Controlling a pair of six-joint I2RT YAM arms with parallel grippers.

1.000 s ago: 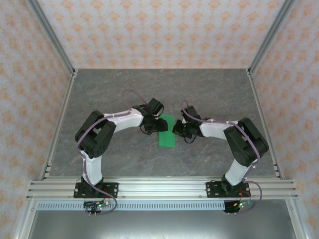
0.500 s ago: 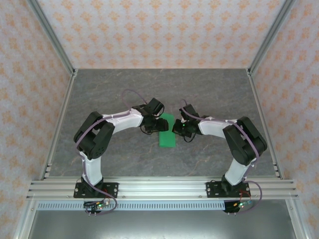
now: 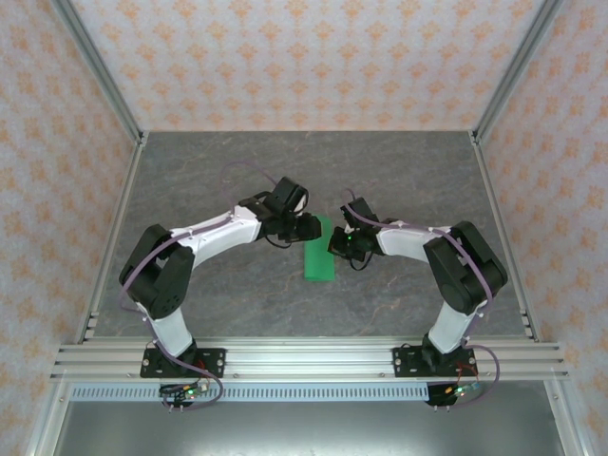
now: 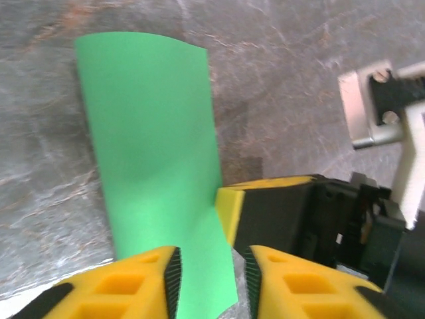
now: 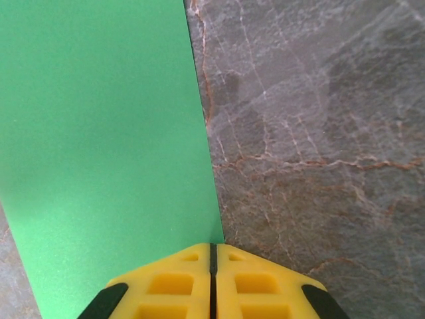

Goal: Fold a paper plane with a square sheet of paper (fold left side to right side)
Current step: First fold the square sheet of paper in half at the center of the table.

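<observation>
The square sheet of paper (image 3: 319, 261) lies on the table as a bright green upright rectangle, folded in half. In the left wrist view the green paper (image 4: 153, 153) bows up slightly and its near corner runs into the gap between my left gripper's pads. My left gripper (image 3: 311, 228) (image 4: 211, 269) hangs over the paper's upper left part, its jaws apart. My right gripper (image 3: 333, 244) (image 5: 213, 247) is shut, its tips down at the right edge of the paper (image 5: 106, 133). Its yellow tip (image 4: 229, 212) touches that edge.
The grey marbled tabletop (image 3: 408, 171) spreads all round the paper. Aluminium posts and patterned walls enclose it, and a frame rail (image 3: 304, 359) runs along the near edge where both arm bases stand.
My left arm's elbow has swung out to the left and its gripper has shifted onto the paper's upper part, the jaws narrower than before. The right arm has barely moved.
</observation>
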